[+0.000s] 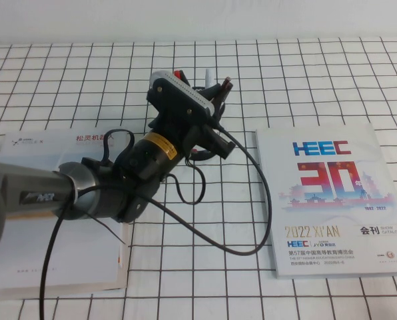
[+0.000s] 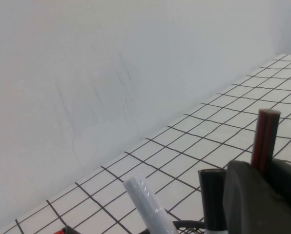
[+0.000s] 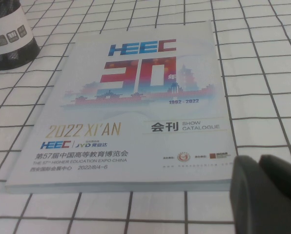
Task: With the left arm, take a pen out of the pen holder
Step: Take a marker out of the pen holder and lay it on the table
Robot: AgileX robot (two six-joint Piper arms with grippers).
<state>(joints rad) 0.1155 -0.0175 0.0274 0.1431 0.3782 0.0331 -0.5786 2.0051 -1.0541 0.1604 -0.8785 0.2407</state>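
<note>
Fingers (image 2: 248, 195) of the left gripper (image 1: 212, 100) look closed on the red-and-black pen (image 2: 265, 136): it rises out between the two dark fingers with no gap on either side, its top end free above them. This pen stands in the pen holder (image 3: 9, 41), a black mesh cup with a white label, at the far middle part of the bench (image 1: 318, 67); from above, the holder is hidden under the left gripper. Inside the same holder stand a black pen (image 2: 211, 192), just beside the fingers, and a white pen (image 2: 145, 204) a little further off. To the robot's right of the pen holder lies a show catalogue (image 1: 332, 200), to its left a white booklet (image 1: 52, 220). The right gripper (image 3: 267, 195) hangs above the corner of the catalogue that is farthest from the pen holder, well apart from it; whether it is open or closed I cannot tell. To my judgement the pen is caught but not yet taken out. The danger now is in the lift: if the arm pulls at an angle and not straight along the pen, the pen can press on the mesh rim and tip the light holder or drag it up. The hold is close to the pen's top end, so the pen could also slip or swing, and the fingers may catch the black pen beside them.
</note>
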